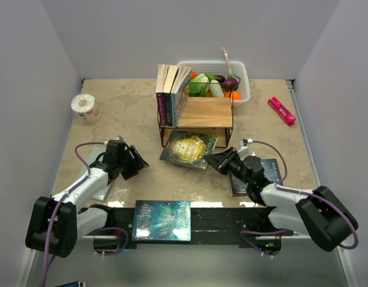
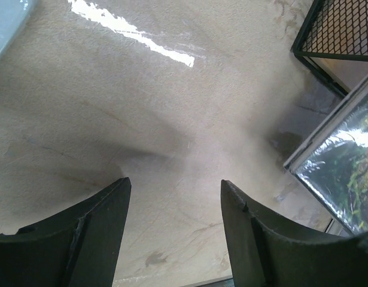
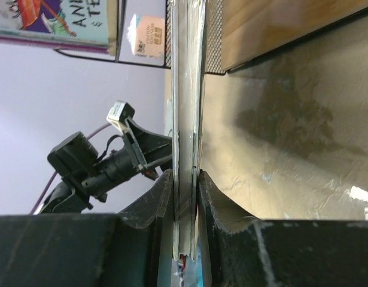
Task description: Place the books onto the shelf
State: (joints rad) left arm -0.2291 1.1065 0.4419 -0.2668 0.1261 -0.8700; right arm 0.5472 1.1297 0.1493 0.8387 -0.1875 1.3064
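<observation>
Before shelf (image 1: 205, 112): green-gold book (image 1: 187, 147) crosswise; right end effector (image 1: 213, 159) grasping it, left end effector (image 1: 140, 162) released.

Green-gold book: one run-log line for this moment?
right pincer: shut on green-gold book | left pincer: open, empty | book: in front of shelf | shelf: three books standing

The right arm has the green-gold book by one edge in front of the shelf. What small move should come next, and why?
Probably a small push of the right gripper toward the shelf, sliding the green-gold book into the lower level. The jaws are shut on the book's edge, the book lies low before the shelf, and the lower level is just behind it.
</observation>
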